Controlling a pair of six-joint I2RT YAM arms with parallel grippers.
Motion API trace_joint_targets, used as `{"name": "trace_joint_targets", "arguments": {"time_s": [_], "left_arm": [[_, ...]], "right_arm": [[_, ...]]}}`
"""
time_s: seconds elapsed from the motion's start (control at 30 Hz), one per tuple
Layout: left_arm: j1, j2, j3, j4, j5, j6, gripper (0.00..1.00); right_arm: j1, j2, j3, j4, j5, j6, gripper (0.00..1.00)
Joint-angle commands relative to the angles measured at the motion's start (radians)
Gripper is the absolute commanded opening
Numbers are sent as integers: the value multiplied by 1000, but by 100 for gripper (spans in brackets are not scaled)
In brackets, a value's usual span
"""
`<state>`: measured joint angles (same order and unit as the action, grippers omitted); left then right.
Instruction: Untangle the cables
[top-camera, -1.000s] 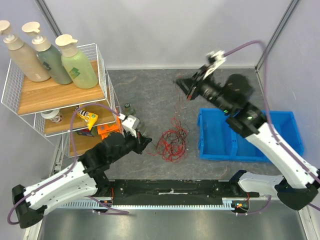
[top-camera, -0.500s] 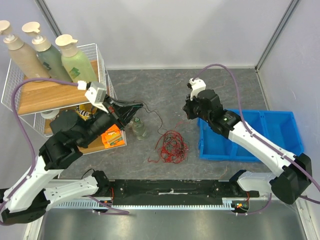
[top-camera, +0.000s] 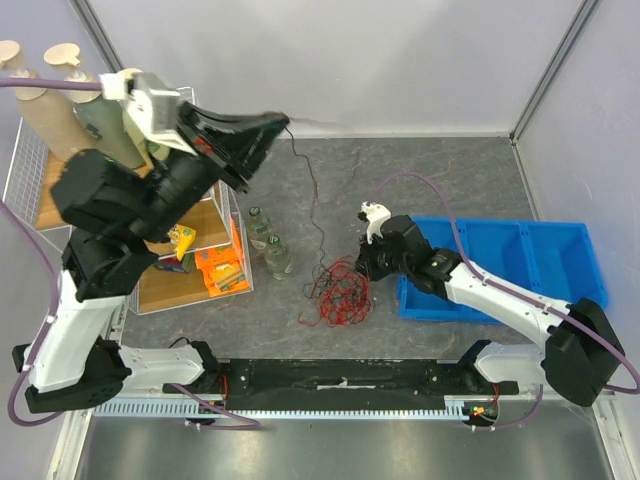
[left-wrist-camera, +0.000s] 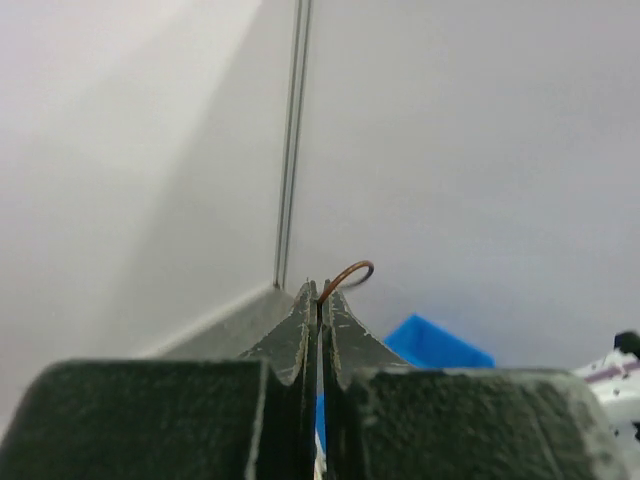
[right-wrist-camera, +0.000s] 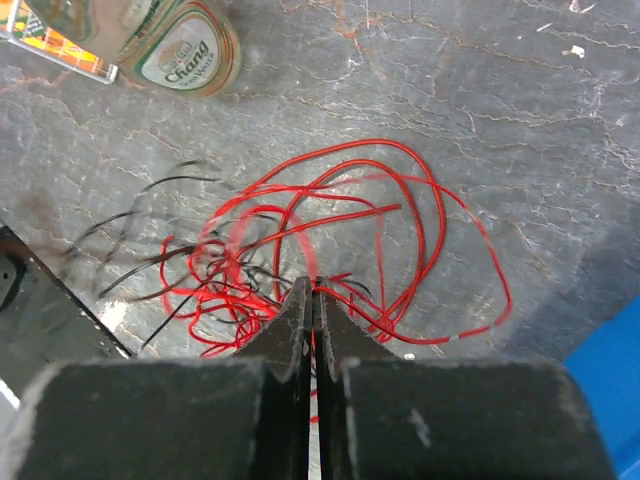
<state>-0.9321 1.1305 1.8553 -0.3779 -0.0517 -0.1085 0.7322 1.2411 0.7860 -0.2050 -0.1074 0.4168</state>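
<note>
The only word showing legibly is "Chang", in green script on the pale oval label of a bottle (right-wrist-camera: 185, 45) resting near the table's (right-wrist-camera: 450, 80) left edge. Smaller print around it is blurring, as is the printing on the orange packet (right-wrist-camera: 50, 40).

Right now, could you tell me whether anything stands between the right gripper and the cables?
Nothing visible does. The right gripper is above the cables, its jaws shut and empty. The glass bottle stands off to one side, apart from the loops.
</note>
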Motion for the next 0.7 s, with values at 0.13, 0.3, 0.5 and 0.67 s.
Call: {"name": "trace_joint_targets", "arguments": {"time_s": [0.13, 0.3, 0.5, 0.67], "left_arm": [[6, 81, 185, 62, 16, 62, 2], [7, 101, 140, 56, -20, 70, 2], [6, 117, 136, 54, -14, 66, 2], [9, 106, 127, 45, -10, 59, 2]], "right_arm": [[10, -5, 5, 61, -28, 27, 27], [10, -98, 76, -69, 23, -28, 69], [12, -307, 173, -140, 56, -82, 89], [62, -293, 122, 178, -189, -52, 95]]}}
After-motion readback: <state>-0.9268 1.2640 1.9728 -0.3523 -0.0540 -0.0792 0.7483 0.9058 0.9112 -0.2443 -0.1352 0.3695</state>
